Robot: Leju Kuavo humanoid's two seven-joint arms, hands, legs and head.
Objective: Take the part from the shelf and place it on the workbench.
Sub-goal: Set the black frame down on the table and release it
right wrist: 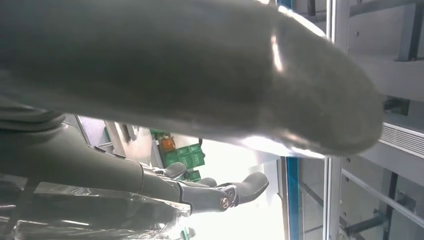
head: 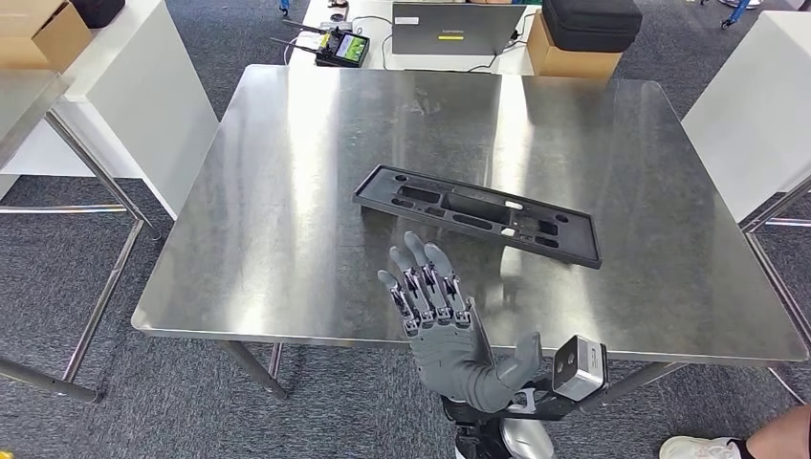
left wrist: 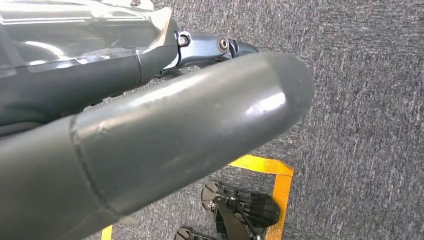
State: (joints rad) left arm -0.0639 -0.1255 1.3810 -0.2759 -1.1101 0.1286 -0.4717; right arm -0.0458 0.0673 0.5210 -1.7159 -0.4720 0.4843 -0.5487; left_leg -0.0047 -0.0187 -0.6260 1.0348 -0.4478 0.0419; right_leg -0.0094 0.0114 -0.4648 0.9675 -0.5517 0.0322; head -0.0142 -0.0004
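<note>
At the far left, beyond the workbench, a white cabinet (head: 143,105) with a brown cardboard box (head: 43,33) on top is seen, and a second steel table (head: 29,110) shows at the left edge of the picture. The left hand (left wrist: 150,145) is met in its own wrist view, hanging over grey carpet (left wrist: 360,125) with a yellow floor marking (left wrist: 272,172) beneath; a thick grey thumb and part of a darker finger are shown, but whether the fingers are spread or curled cannot be told. The brushed stainless-steel workbench (head: 268,220) takes up the middle of the head view. Near its centre, somewhat toward the right and front edges, the long flat black plastic part (head: 476,214) with moulded recesses is laid flat on the steel, set at a slant to the bench edges. Just short of it, above the front edge, the right hand (head: 442,320) is held raised with its fingers (head: 421,277) pointing up, spread and straight, gripping nothing and apart from the part; this posture is judged to suit a release already made, the part being left to rest on its broad face where it cannot tip. The placing is therefore taken as done. Behind the far edge a grey laptop (head: 457,29), a handheld controller with a green screen (head: 344,46) and a black case on a cardboard box (head: 583,33) are seen. At the lower right corner of the picture a person's white shoe (head: 703,448) appears.
</note>
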